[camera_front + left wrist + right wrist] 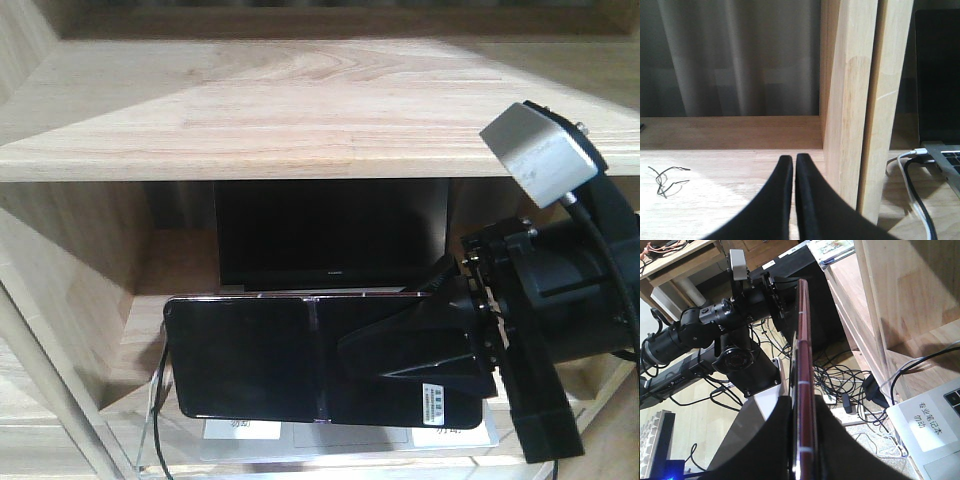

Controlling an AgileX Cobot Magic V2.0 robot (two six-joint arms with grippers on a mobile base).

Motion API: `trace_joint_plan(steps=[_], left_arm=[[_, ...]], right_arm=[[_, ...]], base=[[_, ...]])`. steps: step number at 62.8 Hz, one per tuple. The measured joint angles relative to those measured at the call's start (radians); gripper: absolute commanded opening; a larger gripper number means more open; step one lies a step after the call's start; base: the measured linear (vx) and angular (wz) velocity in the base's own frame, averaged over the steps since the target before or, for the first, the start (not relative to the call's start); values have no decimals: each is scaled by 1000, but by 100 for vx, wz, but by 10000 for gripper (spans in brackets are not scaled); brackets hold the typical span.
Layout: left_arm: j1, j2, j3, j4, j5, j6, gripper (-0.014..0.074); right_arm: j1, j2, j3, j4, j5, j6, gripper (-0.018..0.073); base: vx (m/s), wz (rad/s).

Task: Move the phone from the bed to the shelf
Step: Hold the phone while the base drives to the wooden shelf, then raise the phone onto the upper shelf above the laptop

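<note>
The phone [240, 355] is a glossy black slab with a middle crease and a white barcode sticker. It hangs level, screen facing out, in front of the shelf's [300, 100] lower compartment. My right gripper [345, 352] is shut on the phone's right half. The right wrist view shows the phone edge-on, its pinkish-gold edge [802, 355] clamped between the two black fingers of my right gripper [802, 405]. My left gripper [791, 159] is shut with nothing in it, low over a wooden board beside a shelf upright [850, 100]. The bed is out of view.
An open laptop [330, 235] stands in the lower compartment behind the phone, its base [930, 430] carrying white labels. Charging cables [912, 170] run to the laptop. A thin black wire [665, 180] lies on the board. Tangled cables [840, 375] cover the floor near the left arm [715, 330].
</note>
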Motion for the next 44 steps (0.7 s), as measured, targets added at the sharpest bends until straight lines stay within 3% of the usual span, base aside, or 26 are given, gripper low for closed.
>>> trace_joint_plan(steps=[44], left_arm=[[0,0,0,0,0,0,1]], right_arm=[[0,0,0,3,0,0,-2]], base=[[0,0]])
